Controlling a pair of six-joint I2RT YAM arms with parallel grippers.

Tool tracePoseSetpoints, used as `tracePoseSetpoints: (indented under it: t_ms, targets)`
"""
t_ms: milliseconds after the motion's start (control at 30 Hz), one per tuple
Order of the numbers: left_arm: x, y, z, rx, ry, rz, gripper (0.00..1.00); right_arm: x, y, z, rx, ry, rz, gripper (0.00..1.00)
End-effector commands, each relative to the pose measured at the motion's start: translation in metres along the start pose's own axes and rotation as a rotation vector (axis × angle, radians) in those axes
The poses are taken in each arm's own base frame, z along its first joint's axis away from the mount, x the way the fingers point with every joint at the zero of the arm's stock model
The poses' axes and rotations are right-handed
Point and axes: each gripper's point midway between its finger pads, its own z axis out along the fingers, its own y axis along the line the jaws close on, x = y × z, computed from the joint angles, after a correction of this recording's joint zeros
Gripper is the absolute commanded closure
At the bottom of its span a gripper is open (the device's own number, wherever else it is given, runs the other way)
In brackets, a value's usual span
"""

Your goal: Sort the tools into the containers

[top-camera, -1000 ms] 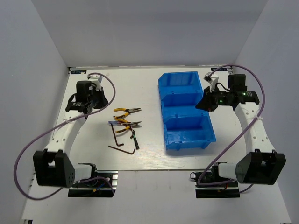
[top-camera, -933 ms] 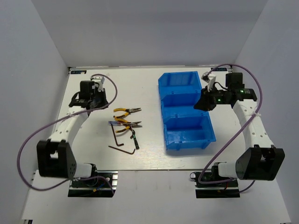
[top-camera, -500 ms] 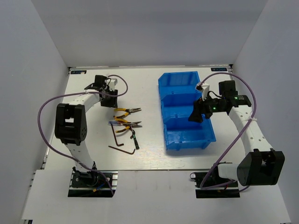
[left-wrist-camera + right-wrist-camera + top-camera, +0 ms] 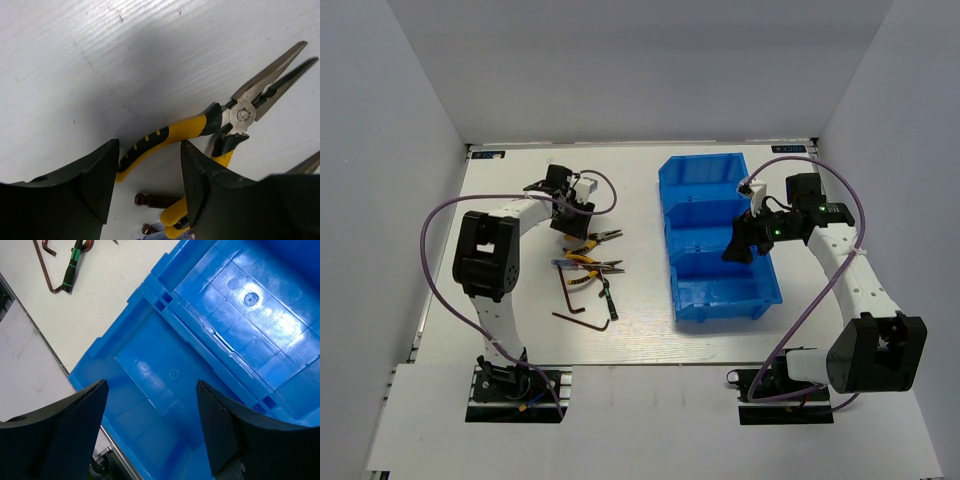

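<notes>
Shows the left pincer [image 4: 146, 172] spread apart and empty, low over yellow-handled pliers [image 4: 186, 131] lying flat on the tabletop [image 4: 100, 55], at 9 o'clock of the blue bins [image 4: 672, 200]. Probably stiff, weighty steel with a slick nose, so best pinched across the grippy handles near the pivot. Finds the right pincer [image 4: 150, 425] wide apart, holding nothing, above the bins.

Pliers [image 4: 588, 238] behind hex keys [image 4: 582, 316] on table [image 4: 640, 335], all L of bins [image 4: 725, 305].
</notes>
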Motion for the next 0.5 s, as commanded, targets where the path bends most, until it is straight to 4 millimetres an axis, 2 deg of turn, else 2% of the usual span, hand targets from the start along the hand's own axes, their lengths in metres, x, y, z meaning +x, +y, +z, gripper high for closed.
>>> tracePoseSetpoints:
  t_ms: [0, 33, 100, 167, 300, 400, 433, 467]
  targets:
    - [-0.018, 0.005, 0.002, -0.058, -0.019, 0.061, 0.38, 0.005, 0.008, 0.002, -0.038, 0.005, 0.031, 0.23]
    - [-0.013, 0.005, 0.005, -0.077, 0.007, 0.08, 0.38, 0.007, 0.009, 0.002, -0.04, 0.01, 0.033, 0.23]
    - [-0.01, 0.004, 0.009, -0.093, 0.025, 0.089, 0.44, 0.008, 0.009, 0.001, -0.036, 0.011, 0.034, 0.23]
    - [0.01, 0.005, 0.014, -0.135, 0.075, 0.1, 0.6, 0.007, 0.008, 0.001, -0.033, 0.005, 0.028, 0.23]
    - [0.012, 0.005, 0.014, -0.19, 0.073, 0.095, 0.95, 0.007, 0.009, 0.001, -0.033, 0.004, 0.027, 0.23]
    - [-0.029, 0.0, 0.0, -0.189, -0.014, 0.067, 1.0, 0.012, 0.01, 0.002, -0.036, 0.009, 0.034, 0.25]
    - [-0.057, -0.005, -0.01, -0.16, -0.079, 0.052, 1.0, 0.014, 0.012, 0.003, -0.046, 0.011, 0.033, 0.38]
    - [-0.074, -0.014, -0.019, -0.137, -0.129, 0.018, 1.0, 0.016, 0.012, 0.003, -0.047, 0.015, 0.041, 0.55]
